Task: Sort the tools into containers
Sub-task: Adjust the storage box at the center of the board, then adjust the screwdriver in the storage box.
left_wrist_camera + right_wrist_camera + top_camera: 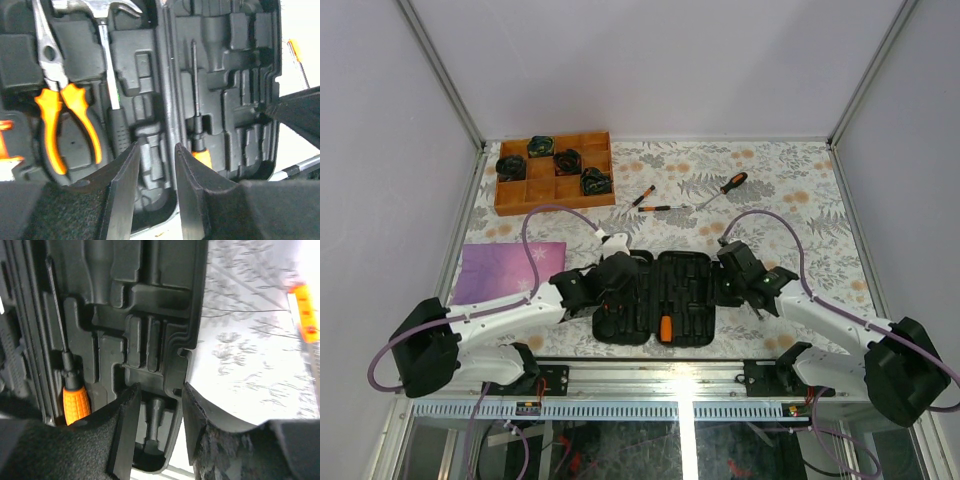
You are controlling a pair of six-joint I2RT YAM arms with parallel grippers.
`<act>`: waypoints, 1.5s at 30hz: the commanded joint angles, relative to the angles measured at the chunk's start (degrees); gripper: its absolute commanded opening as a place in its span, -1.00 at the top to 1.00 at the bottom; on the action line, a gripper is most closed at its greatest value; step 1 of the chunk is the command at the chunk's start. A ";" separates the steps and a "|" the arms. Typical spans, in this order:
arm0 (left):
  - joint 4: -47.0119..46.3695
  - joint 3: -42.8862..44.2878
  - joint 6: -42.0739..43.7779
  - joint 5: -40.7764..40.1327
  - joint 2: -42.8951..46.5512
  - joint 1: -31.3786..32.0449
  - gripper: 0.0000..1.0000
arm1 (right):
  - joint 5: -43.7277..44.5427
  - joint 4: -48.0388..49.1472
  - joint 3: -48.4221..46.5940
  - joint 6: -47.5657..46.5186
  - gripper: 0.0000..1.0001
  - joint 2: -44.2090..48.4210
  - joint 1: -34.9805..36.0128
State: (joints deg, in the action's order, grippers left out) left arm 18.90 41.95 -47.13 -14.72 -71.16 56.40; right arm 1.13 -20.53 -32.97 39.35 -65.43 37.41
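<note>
Nearby, loose screwdrivers [725,189], wooden tray [550,205], case [695,290], left gripper [156,150] released, right gripper [161,390] released.

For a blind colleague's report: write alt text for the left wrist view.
An open black tool case holds orange-handled pliers and a hammer in one half, a screwdriver in the other. The left gripper hovers above, open and empty.

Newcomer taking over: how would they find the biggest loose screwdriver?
Start at the open black tool case at the near edge of the table. Beyond it, the biggest screwdriver lies right of two thin screwdrivers. Only it has a thick orange-black handle.
</note>
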 commanded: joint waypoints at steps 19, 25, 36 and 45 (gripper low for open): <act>-2.01 1.25 -4.95 -3.59 -4.93 8.88 0.35 | 3.00 0.25 -1.80 -0.25 0.05 10.97 0.38; -2.28 2.54 -6.13 -4.62 -8.71 11.15 0.41 | -0.07 2.52 -1.78 0.01 0.17 9.05 0.38; -2.81 5.12 -4.64 -6.69 -12.58 11.54 0.42 | -4.05 7.10 -4.10 -1.44 0.29 4.55 0.47; -2.80 6.95 -4.02 -6.24 -14.98 11.61 0.45 | -5.87 8.65 -4.25 -1.43 0.32 2.60 0.47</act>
State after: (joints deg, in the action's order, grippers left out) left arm 18.74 47.13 -51.57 -19.59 -85.69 67.53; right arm -3.14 -14.28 -34.76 38.79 -62.26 37.50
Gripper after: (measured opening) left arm 0.282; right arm 0.347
